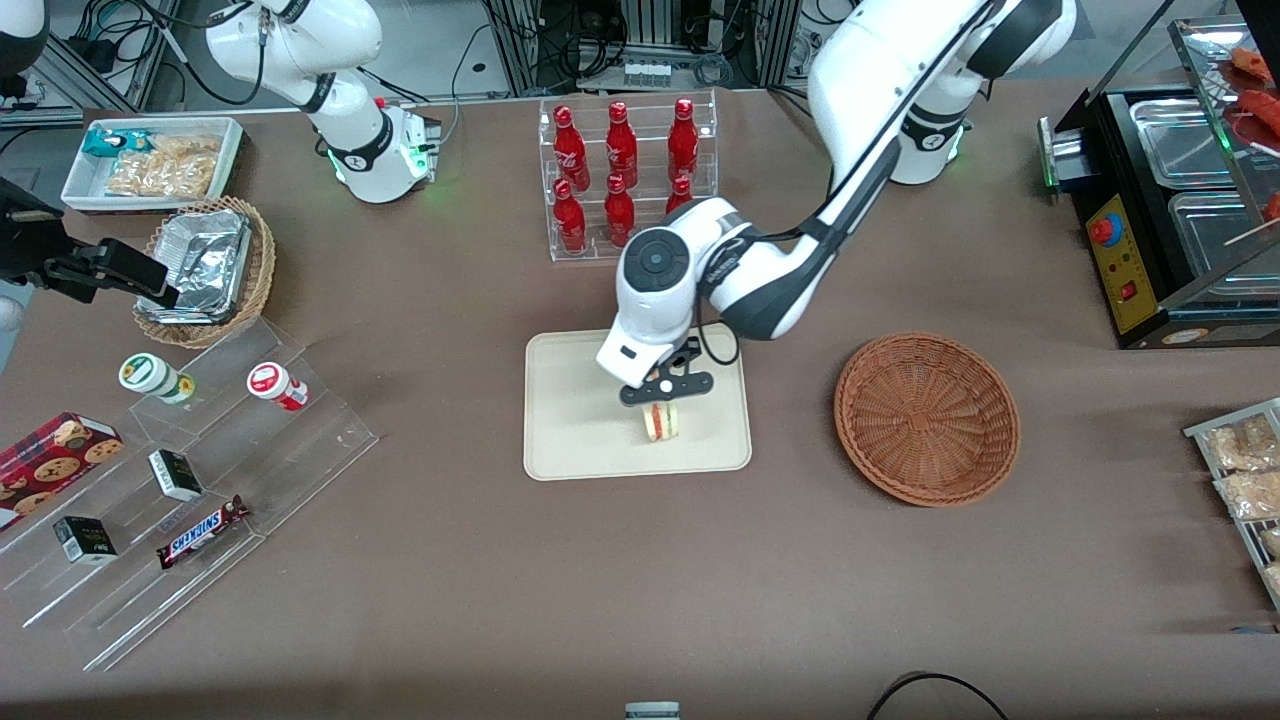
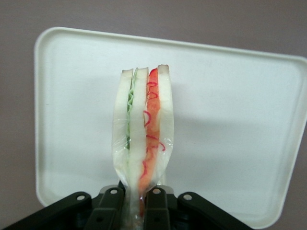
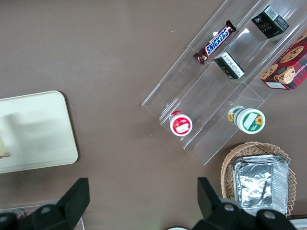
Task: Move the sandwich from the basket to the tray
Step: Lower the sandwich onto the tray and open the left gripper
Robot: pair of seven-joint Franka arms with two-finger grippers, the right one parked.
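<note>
wrist view: i see gripper (image 2: 139, 201) clamped on sandwich (image 2: 143, 143) above tray (image 2: 230, 96); basket (image 1: 927, 417) beside tray.

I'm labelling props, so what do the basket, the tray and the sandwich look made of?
Basket: woven wicker or rattan, reddish-brown, with visible radial weave.
Tray: smooth matte cream, likely plastic or moulded fibre, with rounded corners and a low rim.
Sandwich: pale bread layers with green and red filling, under glossy clear film; real or replica is unclear. The gripper clamps it above the tray.

"SNICKERS" on the candy bar (image 1: 203, 531) on the clear stepped stand (image 1: 180, 500), other labels seemingly unreadable
</note>
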